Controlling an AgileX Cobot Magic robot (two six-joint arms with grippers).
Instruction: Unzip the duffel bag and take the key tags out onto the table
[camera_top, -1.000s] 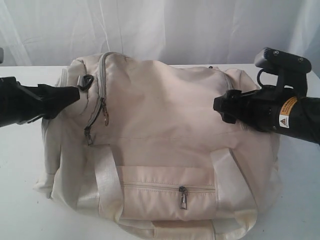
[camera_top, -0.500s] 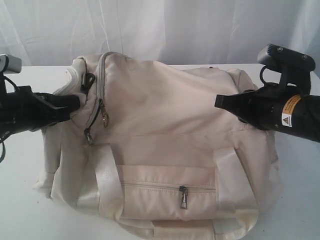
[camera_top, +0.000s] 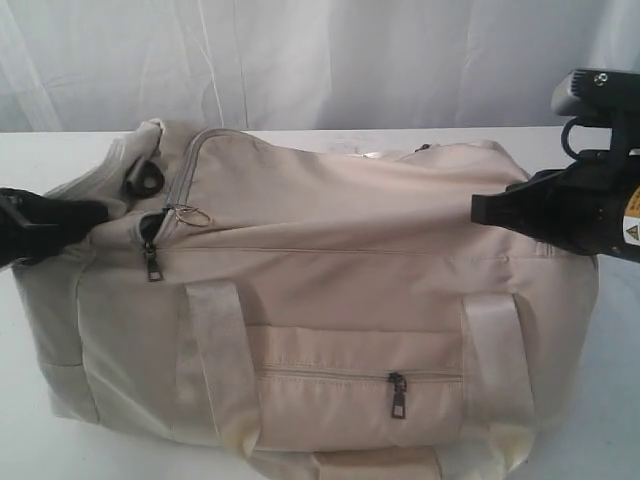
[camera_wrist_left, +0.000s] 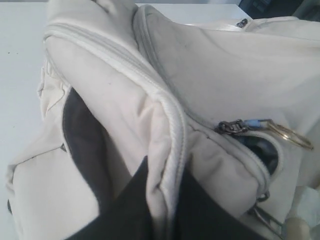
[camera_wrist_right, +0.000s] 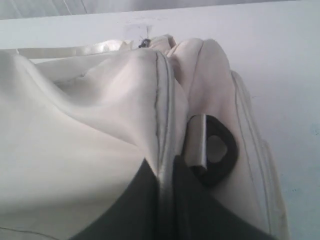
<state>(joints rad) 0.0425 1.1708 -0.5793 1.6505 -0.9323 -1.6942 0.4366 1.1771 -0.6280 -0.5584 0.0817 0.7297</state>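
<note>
The duffel bag (camera_top: 350, 230) lies lengthwise across the counter (camera_top: 615, 425), its ends to the left and right, with a backdrop cloth (camera_top: 350, 60) behind the counter's far edge. The left gripper (camera_top: 95, 212) sits at the bag's left end and the right gripper (camera_top: 478, 208) at its right end, each clamped on a fold of the bag's fabric. On the near side the front pocket (camera_top: 330, 360) lies between two handle straps (camera_top: 215, 350), its zipper pull (camera_top: 398, 398) towards the right. On top, near the left end, a ring pull (camera_top: 190, 215) lies right of and nearer than a buckle (camera_top: 145, 178)

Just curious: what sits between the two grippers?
The duffel bag fills the whole stretch from left gripper to right gripper, each pinching one end; the exterior view shows it.
</note>
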